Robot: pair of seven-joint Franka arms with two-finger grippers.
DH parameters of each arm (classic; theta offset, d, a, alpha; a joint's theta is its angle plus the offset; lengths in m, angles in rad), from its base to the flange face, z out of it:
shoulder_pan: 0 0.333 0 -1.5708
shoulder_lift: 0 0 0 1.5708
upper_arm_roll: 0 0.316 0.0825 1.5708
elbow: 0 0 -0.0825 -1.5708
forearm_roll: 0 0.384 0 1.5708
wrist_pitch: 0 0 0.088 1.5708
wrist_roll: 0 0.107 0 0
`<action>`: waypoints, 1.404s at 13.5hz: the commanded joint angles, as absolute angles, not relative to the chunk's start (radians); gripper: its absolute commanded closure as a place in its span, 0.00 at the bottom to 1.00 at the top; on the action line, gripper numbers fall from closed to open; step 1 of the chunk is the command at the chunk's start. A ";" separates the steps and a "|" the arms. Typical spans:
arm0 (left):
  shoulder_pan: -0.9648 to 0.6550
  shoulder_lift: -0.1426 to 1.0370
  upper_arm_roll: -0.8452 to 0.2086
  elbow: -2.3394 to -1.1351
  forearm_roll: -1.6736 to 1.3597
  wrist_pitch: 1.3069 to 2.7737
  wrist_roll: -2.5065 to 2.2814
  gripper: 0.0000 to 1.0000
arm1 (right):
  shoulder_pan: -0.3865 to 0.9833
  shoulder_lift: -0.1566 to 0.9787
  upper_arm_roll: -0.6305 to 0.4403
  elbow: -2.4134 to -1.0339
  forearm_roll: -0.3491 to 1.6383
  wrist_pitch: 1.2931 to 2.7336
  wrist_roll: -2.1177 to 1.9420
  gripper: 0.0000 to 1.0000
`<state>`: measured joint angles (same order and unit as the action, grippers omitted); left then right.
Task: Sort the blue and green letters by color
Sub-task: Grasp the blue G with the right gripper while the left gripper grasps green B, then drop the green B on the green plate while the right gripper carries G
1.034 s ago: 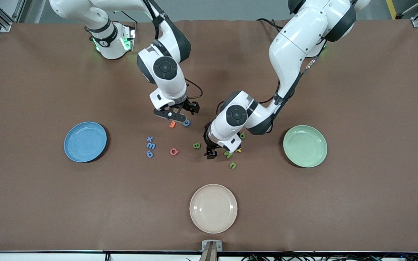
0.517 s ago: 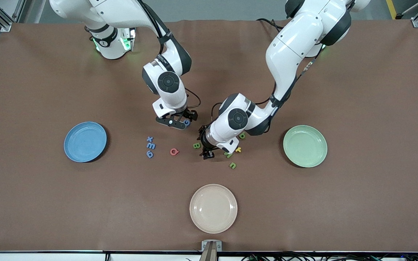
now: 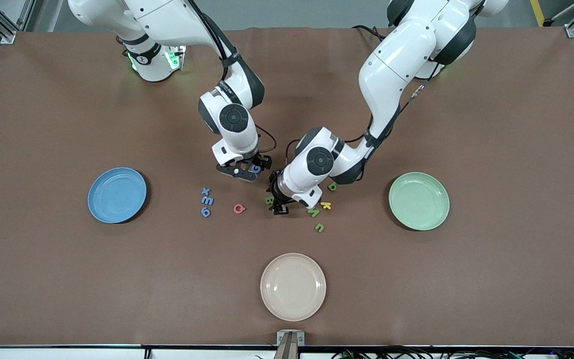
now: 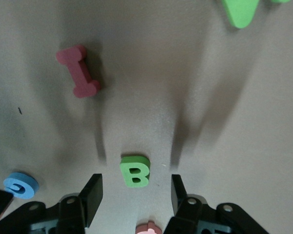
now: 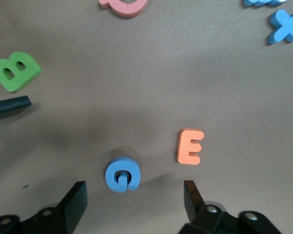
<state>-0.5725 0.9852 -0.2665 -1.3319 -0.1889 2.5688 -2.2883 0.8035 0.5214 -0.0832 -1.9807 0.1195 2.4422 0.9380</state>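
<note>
Right wrist: orange E [image 5: 189, 146] beside blue G [image 5: 120, 174].

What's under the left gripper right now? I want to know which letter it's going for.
The green B lies on the table between the left gripper's open fingers, not yet gripped. Table directly beneath the gripper body is hidden.

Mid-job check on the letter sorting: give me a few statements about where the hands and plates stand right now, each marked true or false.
1. The left hand straddles the green B. True.
2. The right hand grips the orange E. False: it is open, with the blue G between its fingers; the E lies beside it.
3. The green plate already holds letters. False: none are in it.
4. The blue plate holds no letters. True.
</note>
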 commanded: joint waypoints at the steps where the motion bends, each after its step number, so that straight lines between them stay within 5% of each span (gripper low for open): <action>1: -0.589 1.015 -0.258 -1.305 -0.204 2.597 -2.301 0.36 | 0.818 0.557 -0.087 -1.939 0.143 2.444 0.950 0.22; 5: -0.594 1.022 -0.256 -1.305 -0.203 2.599 -2.295 0.53 | 0.818 0.572 -0.087 -1.921 0.173 2.442 0.960 0.27; 8: -0.585 1.002 -0.255 -1.305 -0.193 2.591 -2.260 0.98 | 0.818 0.583 -0.087 -1.916 0.173 2.447 0.959 0.32; 13: -0.499 0.888 -0.255 -1.313 -0.016 2.441 -2.192 1.00 | 0.818 0.601 -0.087 -1.913 0.173 2.456 0.959 0.43; 19: -0.332 0.741 -0.258 -1.370 0.124 2.047 -1.802 1.00 | 0.810 0.603 -0.087 -1.908 0.172 2.453 0.956 0.78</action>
<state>-0.3880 0.8201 -0.2542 -1.2941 0.1060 2.1160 -1.9248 0.8092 0.5871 -0.0819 -1.9211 0.1559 2.4573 0.9510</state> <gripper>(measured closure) 0.722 0.661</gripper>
